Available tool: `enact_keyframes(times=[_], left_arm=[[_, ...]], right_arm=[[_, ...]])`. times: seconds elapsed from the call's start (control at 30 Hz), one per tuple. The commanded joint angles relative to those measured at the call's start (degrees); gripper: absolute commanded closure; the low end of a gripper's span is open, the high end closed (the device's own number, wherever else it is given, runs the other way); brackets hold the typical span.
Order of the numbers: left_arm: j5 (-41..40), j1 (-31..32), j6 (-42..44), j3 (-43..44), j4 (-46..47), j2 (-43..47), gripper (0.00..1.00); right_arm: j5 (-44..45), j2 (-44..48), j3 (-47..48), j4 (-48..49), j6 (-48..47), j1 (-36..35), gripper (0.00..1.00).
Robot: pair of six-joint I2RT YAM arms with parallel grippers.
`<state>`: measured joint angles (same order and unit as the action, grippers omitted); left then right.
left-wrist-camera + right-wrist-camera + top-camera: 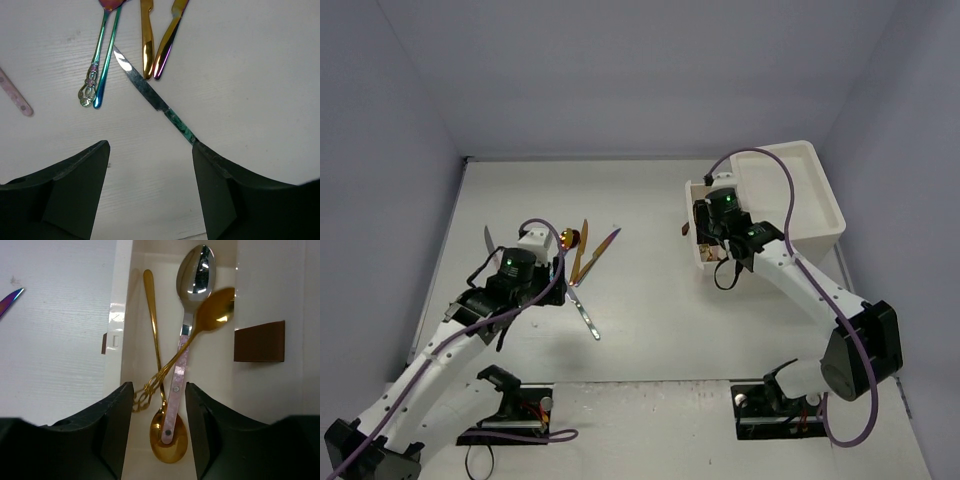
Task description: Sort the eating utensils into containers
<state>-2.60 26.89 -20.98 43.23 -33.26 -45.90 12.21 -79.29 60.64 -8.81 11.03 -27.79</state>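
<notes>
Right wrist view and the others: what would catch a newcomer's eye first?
Shiny gold spoons and a pink-handled silver spoon lie crossed in the open cream-white plastic drawer, under the right hand. Left on the white table, colourful metal knives fan out before the open left hand.

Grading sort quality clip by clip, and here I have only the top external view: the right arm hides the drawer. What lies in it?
Observer: Three spoons, crossing one another in the open drawer: a silver spoon with a pink handle and two gold spoons.
Operator: Is one of them being held?
Observer: No. The right gripper is open above them, with nothing clamped.
Operator: And the other arm?
Observer: The left gripper is open over the table. A knife lies ahead of it, its green handle ending at one finger.
</notes>
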Motion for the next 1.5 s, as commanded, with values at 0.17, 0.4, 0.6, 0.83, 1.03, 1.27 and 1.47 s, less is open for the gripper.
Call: enact_keyframes(times=[0.17,0.4,0.6,0.83,1.03,1.27,1.47], left_arm=[[-1.7,-3.3,10.1,5.8,5.0,-12.0,0.37],[8.2,-15.9,15.5,13.4,7.6,-27.6,0.42],[7.5,-17.2,19.4,20.8,6.6,-40.9,0.42],[6.6,-17.4,19.7,24.8,6.7,-49.6,0.44],[6.0,-17.3,19.5,27.0,7.3,-54.2,0.5],[5.2,-17.4,19.4,29.8,7.2,-57.9,0.57],[5.0,-17.4,19.4,30.9,7.2,-60.5,0.61]], right_arm=[[-7.4,10.1,1.9,2.1,-0.7,-0.1,0.51],[-11.7,16.8,-0.4,2.2,-0.9,-0.5,0.5],[-12.9,19.7,-3.4,2.2,-1.2,-0.5,0.48],[-13.4,20.3,-5.5,2.3,-1.5,-0.4,0.48],[-13.3,20.5,-6.4,2.4,-1.8,-0.4,0.47],[-12.8,20.4,-7.1,2.5,-2.2,-0.4,0.47],[-12.8,20.3,-7.2,2.5,-2.1,-0.4,0.47]])
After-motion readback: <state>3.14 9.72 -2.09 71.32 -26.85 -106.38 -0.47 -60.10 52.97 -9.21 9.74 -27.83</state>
